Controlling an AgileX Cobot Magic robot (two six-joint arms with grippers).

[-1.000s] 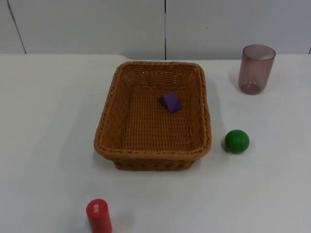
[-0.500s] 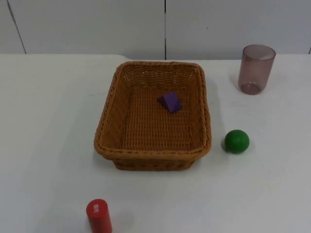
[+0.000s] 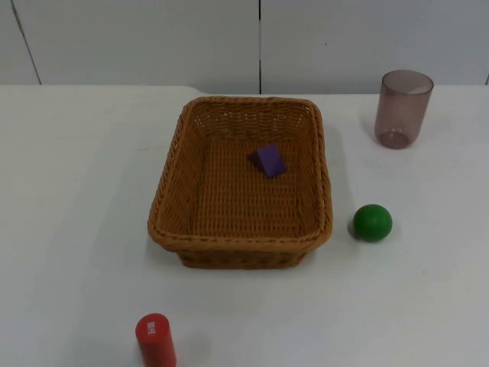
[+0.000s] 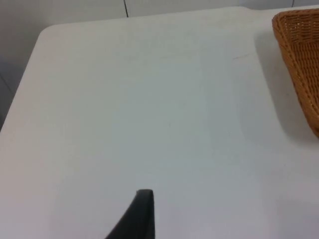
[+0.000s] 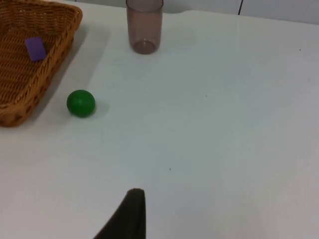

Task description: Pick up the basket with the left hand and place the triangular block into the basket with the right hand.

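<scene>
- Nothing has moved since a second ago — the basket, block, ball, cup and red can all sit where they were.
- Purple block lies inside the basket, near its far right side; the basket rests on the desk.
- It looks like the job is done, so both arms wait — best to stay back and not bump the basket.
- Left hand hangs over bare desk, well apart from the basket rim.
- Right hand is well apart from the ball and basket.
- Whether the hands are spread or pressed together, I cannot tell.
</scene>
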